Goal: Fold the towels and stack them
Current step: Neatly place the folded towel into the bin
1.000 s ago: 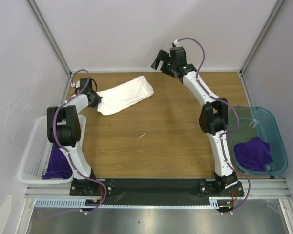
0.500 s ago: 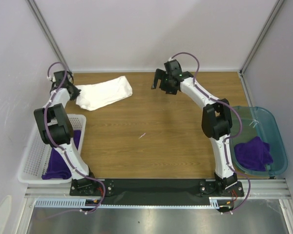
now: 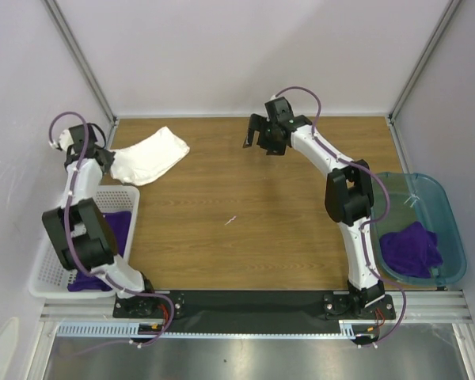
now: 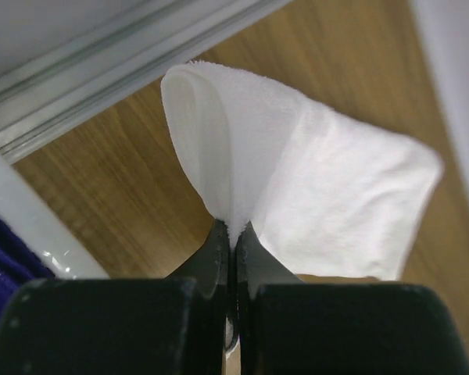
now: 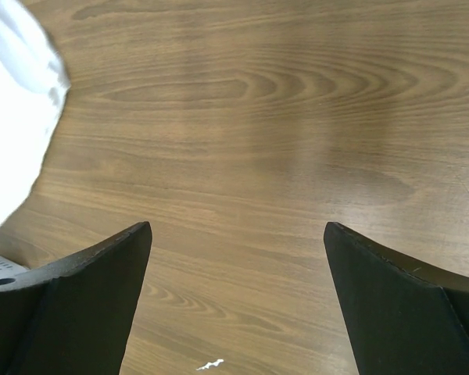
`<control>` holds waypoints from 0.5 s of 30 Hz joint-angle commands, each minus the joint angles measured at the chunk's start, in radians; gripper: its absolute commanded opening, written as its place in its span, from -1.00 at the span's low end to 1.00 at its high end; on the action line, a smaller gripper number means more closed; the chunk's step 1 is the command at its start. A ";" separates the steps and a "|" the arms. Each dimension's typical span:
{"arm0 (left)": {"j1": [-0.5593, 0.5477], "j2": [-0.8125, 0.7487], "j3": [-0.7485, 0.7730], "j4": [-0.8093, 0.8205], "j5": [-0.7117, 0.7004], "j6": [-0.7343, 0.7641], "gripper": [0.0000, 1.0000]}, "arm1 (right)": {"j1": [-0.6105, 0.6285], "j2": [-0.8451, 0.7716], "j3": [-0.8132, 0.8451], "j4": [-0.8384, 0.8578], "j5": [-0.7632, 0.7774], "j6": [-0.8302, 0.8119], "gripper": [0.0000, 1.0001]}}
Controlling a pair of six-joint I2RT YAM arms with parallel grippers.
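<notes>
White terry towel [image 3: 152,153], a folded oblong, lies far-left on the wood-grain tabletop [image 3: 261,214], long axis slanting rightward; left end effector [image 4: 233,233] pinches its left end, right end effector [image 3: 257,136] gapes empty

The wood-grain counter [image 3: 285,222] carries a white towel [image 3: 150,154] bunched in its far left corner. A tiny white scrap [image 3: 231,219] lies near the middle. A white perforated basket [image 3: 51,253] overlaps the left edge, and a teal bin [image 3: 419,202] sits against the right edge.
</notes>
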 commanded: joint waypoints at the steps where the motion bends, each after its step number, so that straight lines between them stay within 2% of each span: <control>1: 0.009 -0.139 -0.009 0.010 -0.070 -0.087 -0.99 | -0.002 0.002 0.035 -0.031 -0.023 -0.036 0.99; 6: 0.010 -0.229 -0.019 -0.059 -0.167 -0.124 -0.99 | -0.019 -0.042 -0.052 -0.023 -0.040 -0.050 0.99; 11: 0.010 -0.395 -0.134 -0.105 -0.243 -0.175 -0.99 | -0.057 -0.097 -0.123 -0.020 -0.063 -0.070 0.99; 15: 0.026 -0.498 -0.232 -0.155 -0.245 -0.179 -0.99 | -0.080 -0.120 -0.155 -0.041 -0.080 -0.097 0.99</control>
